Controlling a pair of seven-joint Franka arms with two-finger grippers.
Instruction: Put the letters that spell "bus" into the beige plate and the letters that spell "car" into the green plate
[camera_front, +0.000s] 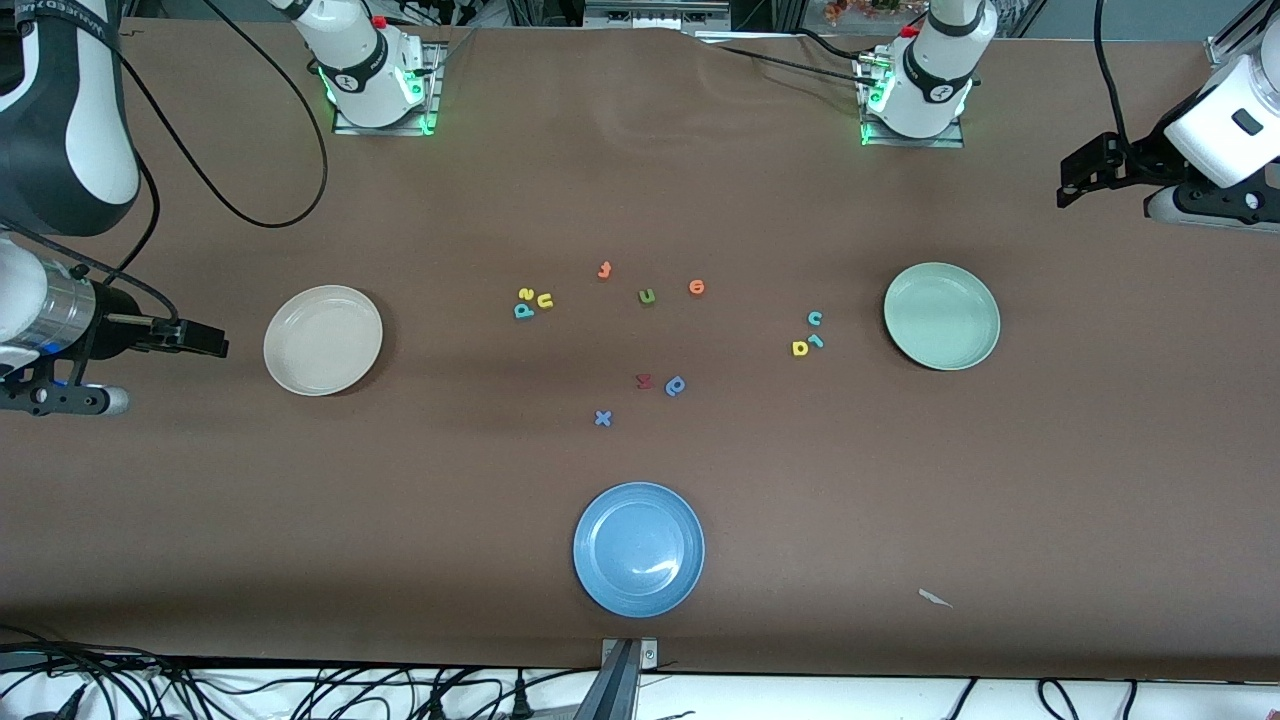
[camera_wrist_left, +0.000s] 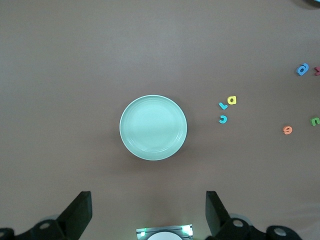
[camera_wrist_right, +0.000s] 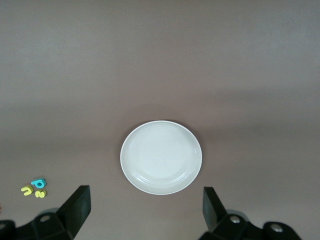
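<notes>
brown table (camera_front: 300, 560); cream-beige plate (camera_front: 323, 340), mint-green plate (camera_front: 942, 316), blue plate (camera_front: 639, 549), all plain. teal b (camera_front: 523, 311), yellow u (camera_front: 546, 300), teal c (camera_front: 815, 319), orange e (camera_front: 697, 288).

Both arms raised, one at each end of the table.
Left gripper (camera_wrist_left: 148, 212) and right gripper (camera_wrist_right: 145, 210) wait with jaws spread wide (nothing between the fingers).

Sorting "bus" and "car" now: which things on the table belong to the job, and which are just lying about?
Job:
- teal b, yellow u, yellow s, for the beige plate
- teal c, teal r, yellow a, for the green plate

Lying about:
- blue plate
- orange t, orange e
- olive u
- red letter
- darker blue letter
- blue x
</notes>
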